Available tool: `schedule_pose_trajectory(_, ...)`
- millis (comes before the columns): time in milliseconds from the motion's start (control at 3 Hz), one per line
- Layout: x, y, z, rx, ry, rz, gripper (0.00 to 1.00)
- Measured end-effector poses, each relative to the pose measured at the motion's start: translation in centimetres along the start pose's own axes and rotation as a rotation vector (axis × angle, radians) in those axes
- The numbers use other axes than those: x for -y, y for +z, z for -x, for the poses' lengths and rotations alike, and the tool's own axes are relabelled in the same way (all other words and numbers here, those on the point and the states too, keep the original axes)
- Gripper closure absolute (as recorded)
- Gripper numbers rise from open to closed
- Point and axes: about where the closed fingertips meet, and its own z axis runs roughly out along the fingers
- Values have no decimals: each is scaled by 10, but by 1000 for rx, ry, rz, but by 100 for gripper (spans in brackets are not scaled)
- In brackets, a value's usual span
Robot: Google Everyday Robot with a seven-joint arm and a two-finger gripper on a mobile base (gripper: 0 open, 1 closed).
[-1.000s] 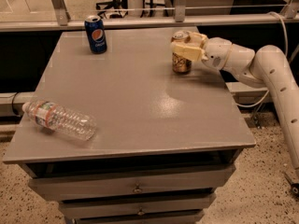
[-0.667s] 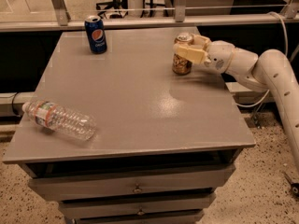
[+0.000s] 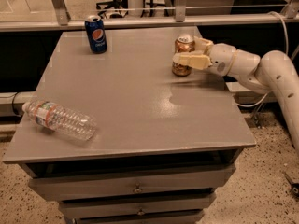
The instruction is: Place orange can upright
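Note:
The orange can [image 3: 182,45] stands upright on the grey table [image 3: 131,106], towards its far right. It has an orange-brown body and a silver top. My gripper [image 3: 186,50] reaches in from the right at the end of the white arm [image 3: 261,71]. Its cream fingers [image 3: 189,59] sit on either side of the can, one across the front and one behind, wide open. The can's base looks to be at the table surface.
A blue Pepsi can [image 3: 96,33] stands upright at the far left of the table. A clear plastic water bottle [image 3: 58,120] lies on its side near the front left edge. Drawers [image 3: 135,188] sit below the table top. A rail [image 3: 140,21] runs behind.
The gripper has opened fully around the orange can and shifted slightly. The can stays upright on the table. Nothing else has moved.

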Motion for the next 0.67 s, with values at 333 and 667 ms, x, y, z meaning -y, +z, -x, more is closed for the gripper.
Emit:
schedule_pose_trajectory(333,-9,-40,31,-179,-112,-52,0)
schedule_pose_trajectory(667,-22,-88,68,-324,-219,-134,0)
